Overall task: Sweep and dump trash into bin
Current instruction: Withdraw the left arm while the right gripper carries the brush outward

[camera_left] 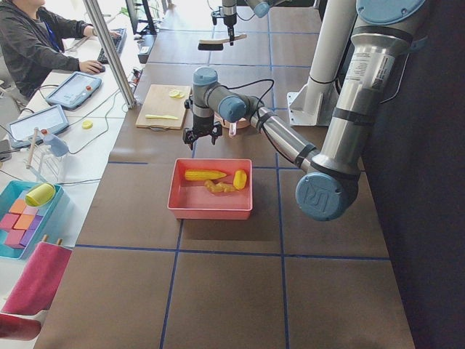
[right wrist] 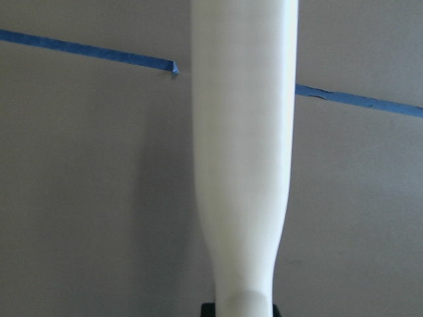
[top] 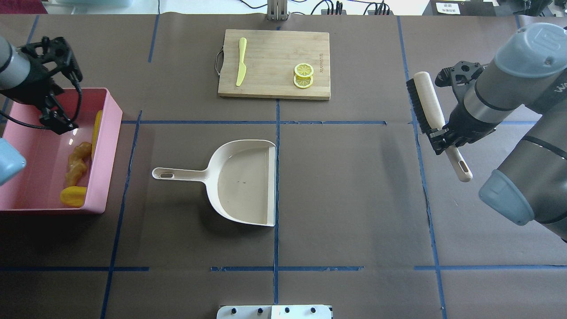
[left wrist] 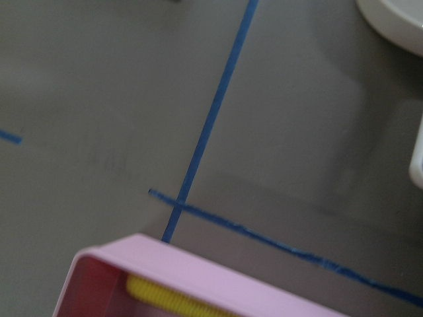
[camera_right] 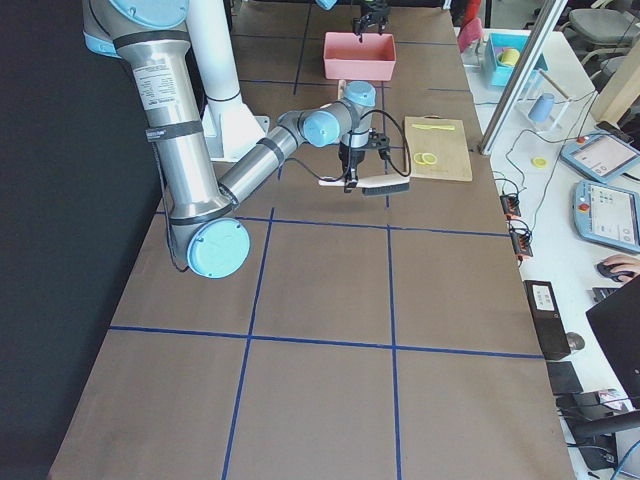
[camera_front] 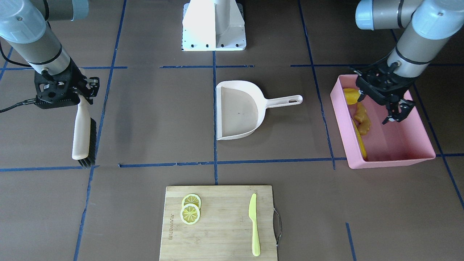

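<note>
left end effector jaws apart, holding nothing, over bin | right end effector clamped on brush handle, table's right side | bin on table's left side | corn cob, ginger root, potato lump lie inside bin | dustpan flat mid-table

**Bin corner seen over the taped table**

The corner of the pink bin is at the lower edge, and a part of the yellow corn cob lies inside, close against its wall. Behind it is the brown table. Two blue tape lines cross just beside the bin corner. The rim of a pale dustpan shows at the top right, a little blurred.
</note>
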Tool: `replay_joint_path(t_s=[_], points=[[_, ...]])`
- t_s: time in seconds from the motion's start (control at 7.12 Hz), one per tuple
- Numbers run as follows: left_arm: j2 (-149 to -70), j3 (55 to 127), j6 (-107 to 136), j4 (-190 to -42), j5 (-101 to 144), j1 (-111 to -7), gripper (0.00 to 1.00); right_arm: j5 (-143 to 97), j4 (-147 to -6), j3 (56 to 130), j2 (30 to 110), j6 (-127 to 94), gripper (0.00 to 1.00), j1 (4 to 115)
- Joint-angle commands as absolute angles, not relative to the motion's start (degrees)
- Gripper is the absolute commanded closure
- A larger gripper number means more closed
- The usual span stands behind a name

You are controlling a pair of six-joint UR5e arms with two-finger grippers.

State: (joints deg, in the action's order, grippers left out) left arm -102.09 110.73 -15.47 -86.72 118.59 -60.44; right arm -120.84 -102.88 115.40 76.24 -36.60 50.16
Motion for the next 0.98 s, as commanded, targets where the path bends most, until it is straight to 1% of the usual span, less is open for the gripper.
replay_joint_path(t_s=[0.0, 0.14, 0.28, 0.42, 0.56, 0.7, 0.84], points=[[-98.6, 103.9, -11.7, -86.5, 127.4, -74.3, 0.0, -121.0, -102.7, 115.4, 80.4, -29.4, 1.0, 54.0], [-95.7, 97.1, -13.2, -88.7, 134.9, -80.9, 0.0, -121.1, -102.9, 115.4, 81.4, -28.2, 1.0, 55.2], [-91.7, 93.5, -13.1, -94.7, 134.4, -82.6, 0.0, -121.5, -102.7, 115.3, 82.6, -26.9, 1.0, 56.2], [-91.1, 88.2, -13.4, -97.0, 134.5, -87.2, 0.0, -123.2, -102.9, 115.2, 83.0, -25.2, 1.0, 57.5], [-91.2, 86.2, -13.4, -97.1, 134.7, -91.4, 0.0, -123.8, -102.7, 115.1, 84.2, -25.1, 1.0, 58.0], [-91.1, 86.0, -13.0, -95.6, 134.0, -91.7, 0.0, -123.8, -102.6, 115.3, 85.4, -24.7, 1.0, 58.5], [-91.5, 86.9, -13.4, -88.8, 133.9, -93.0, 0.0, -123.5, -102.4, 116.2, 88.0, -23.9, 1.0, 58.7]])
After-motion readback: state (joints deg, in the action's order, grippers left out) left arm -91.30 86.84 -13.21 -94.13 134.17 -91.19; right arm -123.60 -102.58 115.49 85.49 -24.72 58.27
